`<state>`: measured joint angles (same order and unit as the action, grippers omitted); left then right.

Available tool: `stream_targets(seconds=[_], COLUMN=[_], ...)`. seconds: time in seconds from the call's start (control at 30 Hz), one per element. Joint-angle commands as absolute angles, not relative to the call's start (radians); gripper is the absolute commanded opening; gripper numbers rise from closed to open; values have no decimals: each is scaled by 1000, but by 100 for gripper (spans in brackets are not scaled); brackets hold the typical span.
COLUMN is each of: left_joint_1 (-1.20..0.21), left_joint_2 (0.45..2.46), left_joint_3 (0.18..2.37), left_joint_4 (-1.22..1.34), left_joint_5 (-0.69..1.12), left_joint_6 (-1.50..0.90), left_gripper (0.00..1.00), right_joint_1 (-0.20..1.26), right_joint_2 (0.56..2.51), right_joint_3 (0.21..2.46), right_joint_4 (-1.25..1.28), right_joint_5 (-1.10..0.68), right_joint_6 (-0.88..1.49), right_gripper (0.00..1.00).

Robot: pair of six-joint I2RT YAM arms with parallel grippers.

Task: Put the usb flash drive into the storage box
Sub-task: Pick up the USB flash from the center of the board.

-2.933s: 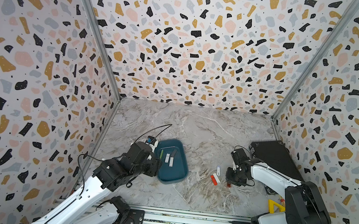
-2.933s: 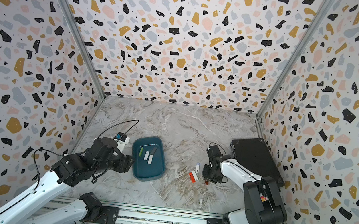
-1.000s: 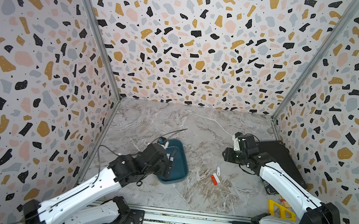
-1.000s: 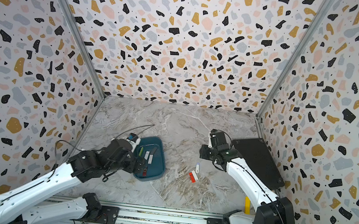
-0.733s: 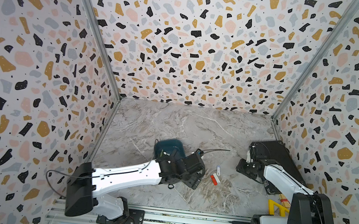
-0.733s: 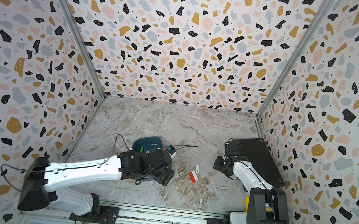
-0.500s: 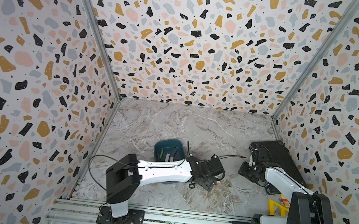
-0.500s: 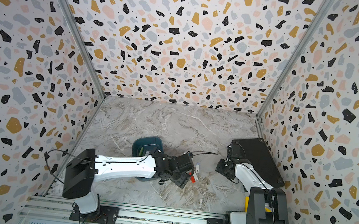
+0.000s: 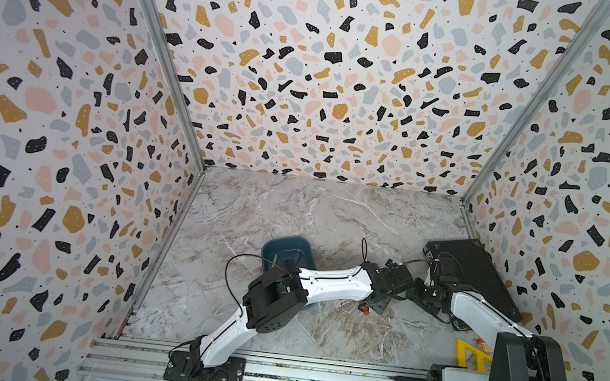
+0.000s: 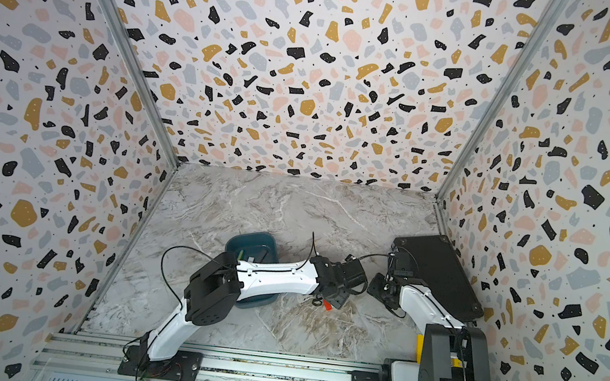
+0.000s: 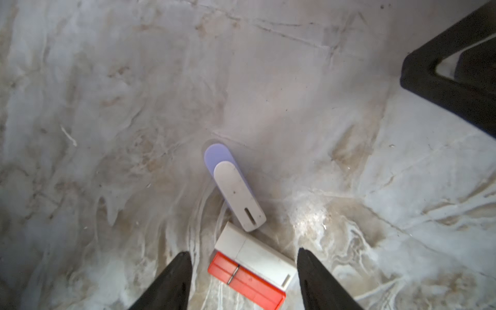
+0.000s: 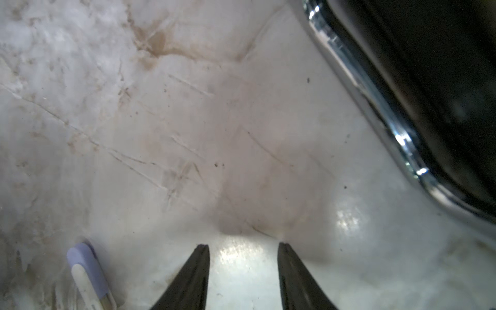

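storage box (image 9: 284,245) half hidden under left arm (image 9: 335,282), contents perhaps sticks, lilac drive (image 12: 86,271) cut by frame edge

The shallow dark teal-blue plastic storage box (image 9: 286,239) with rounded corners sits upright, partly hidden, low at centre in both top views; to its right the rectangular red-and-white USB flash drive (image 11: 249,265) lies flat, just beside a rounded lavender-and-white flash drive (image 11: 233,188).

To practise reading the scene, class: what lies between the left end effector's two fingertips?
The red-and-white usb flash drive, lying flat on the tabletop between those fingertips; the left wrist view shows it.
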<state>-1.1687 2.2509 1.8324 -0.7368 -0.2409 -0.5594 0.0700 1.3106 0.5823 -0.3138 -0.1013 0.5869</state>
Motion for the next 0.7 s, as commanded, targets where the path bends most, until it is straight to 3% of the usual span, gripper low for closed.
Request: stream_targets(seconds=[0.0,0.27,0.5,0.67], left_joint_1=[-1171,-1141,-1131,-1130], left_joint_2=[2290,2338,2379,2413], left_joint_3=[1912,1940,1944,1953], left_joint_4=[-797,-785,-778,-779], left_joint_5=[-285,-264,-220,-213], left_joint_6=[-528,-528,-527,-522], left_gripper=[66,62,47,43], right_joint_1=[71,71,71,72], right_joint_2=[1311,1318,1326,1340], right_joint_3=[583,578,576,577], right_joint_4=[-313,-298,-287,-282], right_joint_5=[-114,-131,-143,-154], right_joint_6=[594,596,598,598], right_gripper=[47,47,47,47])
